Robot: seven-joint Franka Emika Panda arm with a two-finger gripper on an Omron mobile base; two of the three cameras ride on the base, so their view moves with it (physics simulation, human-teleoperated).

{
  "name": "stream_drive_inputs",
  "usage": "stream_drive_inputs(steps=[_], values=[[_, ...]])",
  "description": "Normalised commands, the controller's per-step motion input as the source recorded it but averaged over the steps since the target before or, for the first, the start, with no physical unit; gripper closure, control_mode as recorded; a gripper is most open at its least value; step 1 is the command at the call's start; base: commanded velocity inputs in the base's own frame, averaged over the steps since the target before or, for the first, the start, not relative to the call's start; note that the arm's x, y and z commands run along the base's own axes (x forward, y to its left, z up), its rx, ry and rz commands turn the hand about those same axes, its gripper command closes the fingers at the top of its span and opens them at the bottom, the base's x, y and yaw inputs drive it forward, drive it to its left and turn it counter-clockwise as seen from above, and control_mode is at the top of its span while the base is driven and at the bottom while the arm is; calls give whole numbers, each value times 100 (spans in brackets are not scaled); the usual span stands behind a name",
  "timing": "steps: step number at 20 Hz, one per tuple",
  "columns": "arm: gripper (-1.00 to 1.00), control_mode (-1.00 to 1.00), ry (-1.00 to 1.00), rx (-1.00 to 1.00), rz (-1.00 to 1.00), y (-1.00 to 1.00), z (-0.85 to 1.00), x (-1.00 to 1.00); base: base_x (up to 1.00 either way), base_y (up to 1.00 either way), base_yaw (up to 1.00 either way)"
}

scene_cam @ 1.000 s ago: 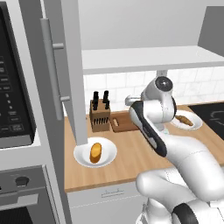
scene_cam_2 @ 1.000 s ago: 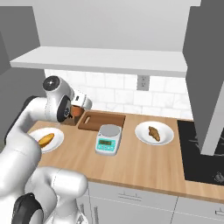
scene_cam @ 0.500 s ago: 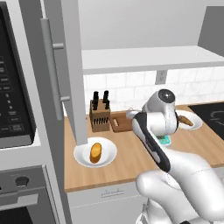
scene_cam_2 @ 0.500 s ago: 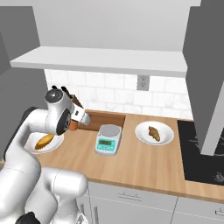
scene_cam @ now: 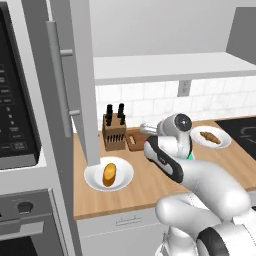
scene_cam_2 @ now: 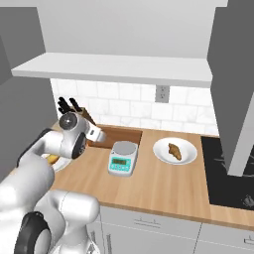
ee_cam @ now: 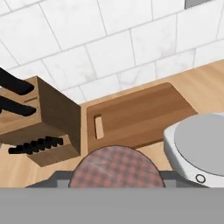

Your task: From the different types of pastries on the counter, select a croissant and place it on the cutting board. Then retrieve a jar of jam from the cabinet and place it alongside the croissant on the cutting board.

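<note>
My gripper [scene_cam: 144, 129] is shut on the jar of jam [ee_cam: 117, 166], whose red checked lid sits low in the hand view. It hovers just short of the cutting board's [ee_cam: 135, 114] near edge; the board [scene_cam_2: 121, 135] lies bare against the tiled wall. The croissant [scene_cam_2: 174, 151] rests on a white plate [scene_cam_2: 159, 154] right of the scale, well away from the gripper [scene_cam_2: 98, 134]. Left of the arm, the orange-yellow roll [scene_cam: 109, 174] lies on another white plate [scene_cam: 125, 176]. The cabinet door [scene_cam: 75, 75] stands open at left.
A knife block [ee_cam: 41, 127] stands just left of the board. A grey kitchen scale [scene_cam_2: 122, 158] sits close on its right. A microwave [scene_cam: 17, 115] hangs at far left, a black cooktop [scene_cam_2: 230, 173] at far right. A shelf [scene_cam_2: 114, 69] juts overhead.
The arm has come down and forward with the jar, from near the knife block's top to low over the counter by the board's front edge.
</note>
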Motion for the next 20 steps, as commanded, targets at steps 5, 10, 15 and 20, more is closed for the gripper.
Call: stream_drive_inputs(steps=[5, 10, 15, 20], values=[[100, -100, 2, 1, 1, -1, 0, 30, 0, 0, 0], [100, -100, 0, -8, 4, -17, 8, 75, 0, 0, 0], [100, -100, -1, -7, 1, 4, -30, 12, 0, 0, 0], [100, -100, -1, -8, 2, -3, -16, 38, 0, 0, 0]])
